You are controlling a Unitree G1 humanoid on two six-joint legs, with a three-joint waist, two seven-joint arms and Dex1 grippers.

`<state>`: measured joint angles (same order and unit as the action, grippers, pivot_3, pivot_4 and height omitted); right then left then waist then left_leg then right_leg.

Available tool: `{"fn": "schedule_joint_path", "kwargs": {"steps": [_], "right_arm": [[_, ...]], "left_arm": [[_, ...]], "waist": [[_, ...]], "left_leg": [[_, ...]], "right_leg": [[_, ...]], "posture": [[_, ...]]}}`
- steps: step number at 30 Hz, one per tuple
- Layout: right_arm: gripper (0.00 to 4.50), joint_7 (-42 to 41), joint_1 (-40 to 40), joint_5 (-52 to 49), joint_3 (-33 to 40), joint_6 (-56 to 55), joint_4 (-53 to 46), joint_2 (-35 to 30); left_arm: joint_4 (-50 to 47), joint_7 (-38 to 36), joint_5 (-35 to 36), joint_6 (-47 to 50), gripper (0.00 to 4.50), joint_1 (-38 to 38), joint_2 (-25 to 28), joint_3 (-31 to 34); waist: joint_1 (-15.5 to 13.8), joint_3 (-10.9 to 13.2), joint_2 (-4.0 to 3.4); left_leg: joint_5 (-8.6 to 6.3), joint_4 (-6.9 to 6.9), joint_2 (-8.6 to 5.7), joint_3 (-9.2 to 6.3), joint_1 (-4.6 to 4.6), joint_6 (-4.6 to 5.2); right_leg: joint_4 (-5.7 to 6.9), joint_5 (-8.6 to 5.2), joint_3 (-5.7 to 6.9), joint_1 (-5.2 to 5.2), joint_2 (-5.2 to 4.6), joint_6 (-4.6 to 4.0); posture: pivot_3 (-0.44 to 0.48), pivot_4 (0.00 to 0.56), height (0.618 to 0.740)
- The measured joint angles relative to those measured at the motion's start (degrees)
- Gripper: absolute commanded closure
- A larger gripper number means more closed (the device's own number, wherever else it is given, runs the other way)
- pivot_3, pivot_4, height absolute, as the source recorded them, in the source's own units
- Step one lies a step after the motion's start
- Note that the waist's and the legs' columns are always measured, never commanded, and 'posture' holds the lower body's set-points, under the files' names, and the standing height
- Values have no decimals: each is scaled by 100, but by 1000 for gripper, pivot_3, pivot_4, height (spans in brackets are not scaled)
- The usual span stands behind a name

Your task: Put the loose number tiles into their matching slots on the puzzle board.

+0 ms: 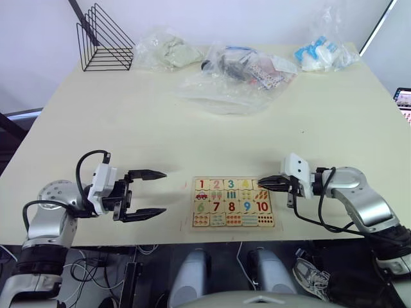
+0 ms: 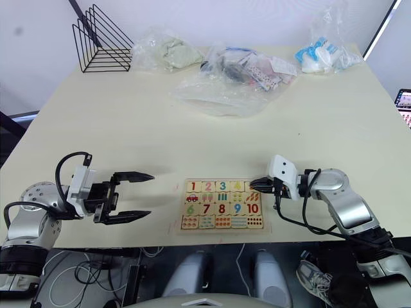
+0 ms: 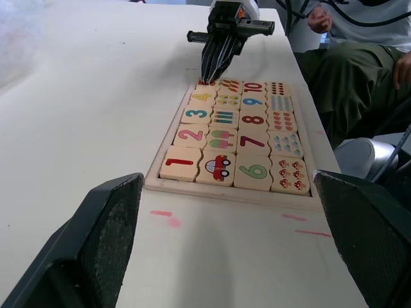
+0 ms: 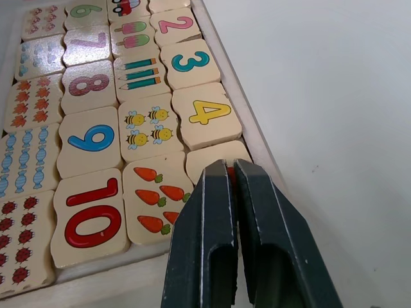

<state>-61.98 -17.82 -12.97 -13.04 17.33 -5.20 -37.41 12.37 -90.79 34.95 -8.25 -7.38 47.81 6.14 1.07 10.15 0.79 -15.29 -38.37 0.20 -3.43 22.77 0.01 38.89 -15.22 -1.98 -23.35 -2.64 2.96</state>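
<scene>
— While the left gripper (image 1: pixel 153 193) hovers just left of the puzzle board (image 1: pixel 234 226), how are its fingers?
— Spread wide, holding nothing.
— And the number tiles?
— Tiles 1 to 4 (image 4: pixel 207 114) sit in the board's top row; the fifth (image 4: pixel 216 156) lies in the end slot.
— The right gripper (image 4: pixel 230 173)?
— Fingers pressed together, tips over that fifth tile.

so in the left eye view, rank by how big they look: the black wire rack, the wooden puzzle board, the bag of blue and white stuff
1. Flat pale-wood puzzle board, nearest the camera.
2. Black wire rack and clear plastic bag of blue and white items: both at the table's far edge, too alike to rank.
</scene>
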Motion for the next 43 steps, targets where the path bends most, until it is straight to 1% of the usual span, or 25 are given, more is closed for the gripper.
{"fn": "schedule_joint_path", "kwargs": {"steps": [5, 8, 10, 12, 18, 19, 21, 23, 25, 26, 27, 29, 32, 36, 43], "right_arm": [[4340, 121, 152, -88, 135, -71, -52, 74], [4340, 208, 442, -259, 451, -110, -160, 68], [4340, 270, 622, -325, 640, -150, -279, 62], [4340, 464, 914, -454, 970, -190, -369, 85], [4340, 947, 1660, -527, 1717, -539, -377, 165], [4110, 1009, 1818, -526, 1873, -697, -362, 179], [3498, 1075, 2104, -582, 2186, -939, -360, 220], [2344, 1090, 2445, -785, 2587, -1131, -335, 259], [1885, 1084, 2600, -882, 2788, -1257, -316, 299], [1281, 1067, 2695, -956, 2892, -1333, -306, 326], [972, 1055, 2791, -1032, 3010, -1412, -279, 359], [33, 993, 3017, -1186, 3271, -1563, -224, 411], [33, 847, 3415, -1434, 3594, -1740, -162, 477], [33, 715, 3674, -1627, 3723, -1867, -119, 552], [33, 618, 3771, -1684, 3817, -2014, -36, 621]], "left_arm": [[74, 2, -114, -29, 0, 12, -101, 2], [77, 81, -131, -25, 0, 114, -217, 50], [74, 212, -187, -14, 0, 168, -254, 68], [48, 565, -321, 22, 0, 268, -355, 181], [-53, 1163, -394, 198, 0, 583, -511, 368], [-82, 1245, -390, 268, 0, 644, -528, 441], [-130, 1422, -405, 292, 0, 755, -551, 517], [-163, 1645, -444, 294, 0, 894, -617, 610], [-170, 1768, -451, 304, 0, 960, -652, 681], [-196, 1864, -459, 339, 0, 1000, -653, 700], [-217, 1973, -488, 380, 0, 1047, -654, 722], [-251, 2279, -585, 436, 0, 1158, -690, 793], [-325, 2791, -740, 529, 0, 1383, -761, 931], [-617, 3229, -905, 538, 0, 1666, -846, 974], [-749, 3557, -1025, 510, 0, 1836, -937, 1088]], "waist": [[-3, 0, 0], [-11, 0, 0], [-12, 0, 0], [-15, 0, 0], [-16, 0, 0], [-16, 0, 0], [-20, 0, 0], [-21, -1, 0], [-20, -1, 0], [-20, -1, 0], [-20, -1, 0], [-21, -1, 0], [-22, -1, 1], [-20, -2, 0], [-21, -2, -1]], "left_leg": [[0, 0, -1, 1, 1, 0], [0, 0, 0, -1, 1, 0], [0, 0, 0, -2, 1, 0], [0, 0, 1, -6, 0, 0], [0, 0, 1, -4, 0, 0], [0, 0, 2, -4, 0, 0], [0, 1, 3, -3, -2, 0], [0, 1, 6, -2, -3, 0], [0, 1, 6, -1, -10, 0], [0, 2, 7, -1, -13, 0], [0, 2, 7, -1, -15, 0], [-1, 2, 9, -2, -16, 1], [-1, 3, 10, -3, -18, 1], [-1, 5, 13, -2, -38, 1], [-1, 6, 12, 6, -41, 1]], "right_leg": [[0, 0, 0, 0, 0, 0], [-1, 0, 0, 0, -2, 0], [1, 0, 0, 0, -2, 0], [0, 0, 0, 1, -2, 0], [2, 0, -4, 1, -2, 0], [1, 0, -4, 1, -2, 0], [1, 0, -5, 2, -3, 0], [1, 0, -8, 3, -3, 1], [1, 0, -8, 8, -2, 1], [1, 0, -7, 11, -2, 1], [0, 0, -8, 14, -2, 0], [-1, 0, -9, 14, -3, 0], [-1, 0, -10, 17, -3, 1], [-1, 0, -23, 28, -4, 1], [-1, 0, -26, 29, -3, 1]], "posture": [[0, 150, 740], [0, 150, 740], [0, 150, 740], [0, 150, 740], [0, 150, 740], [0, 150, 740], [0, 150, 740], [0, 150, 740], [0, 150, 740], [0, 150, 740], [0, 150, 740], [0, 150, 740], [0, 150, 740], [0, 150, 740], [0, 150, 740]]}}
